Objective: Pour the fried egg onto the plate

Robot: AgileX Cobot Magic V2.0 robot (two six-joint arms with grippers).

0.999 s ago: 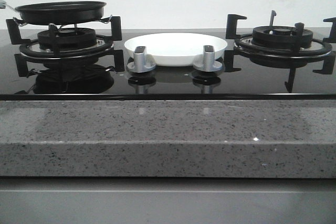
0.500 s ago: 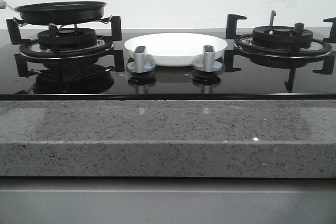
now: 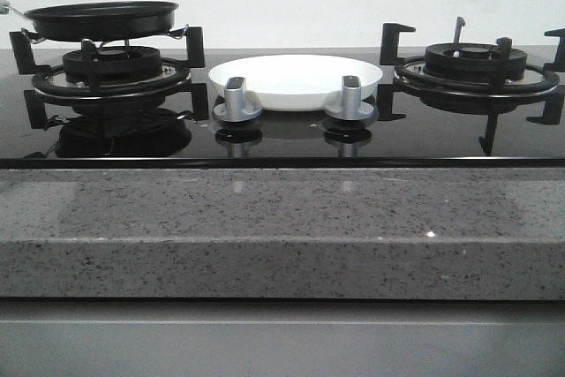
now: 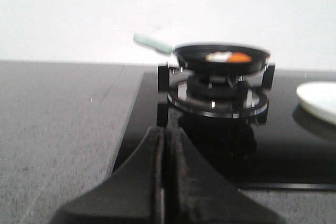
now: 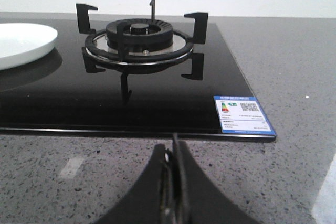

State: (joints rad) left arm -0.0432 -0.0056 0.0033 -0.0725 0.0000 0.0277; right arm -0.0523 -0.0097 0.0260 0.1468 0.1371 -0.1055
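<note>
Fried egg (image 4: pixel 227 56): pale white with orange patch, blurred, lay in black pan (image 4: pixel 220 62) on left burner (image 3: pixel 110 72) | plate (image 3: pixel 296 79): glossy white, between burners | left gripper (image 4: pixel 164 150), right gripper (image 5: pixel 173 169): jaws closed, empty

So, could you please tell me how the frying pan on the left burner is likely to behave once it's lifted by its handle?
The frying pan will probably feel bowl-heavy, since its pale handle juts from one side. It looks rigid. The fried egg lies loose inside, so it may slide if the pan tilts.
</note>
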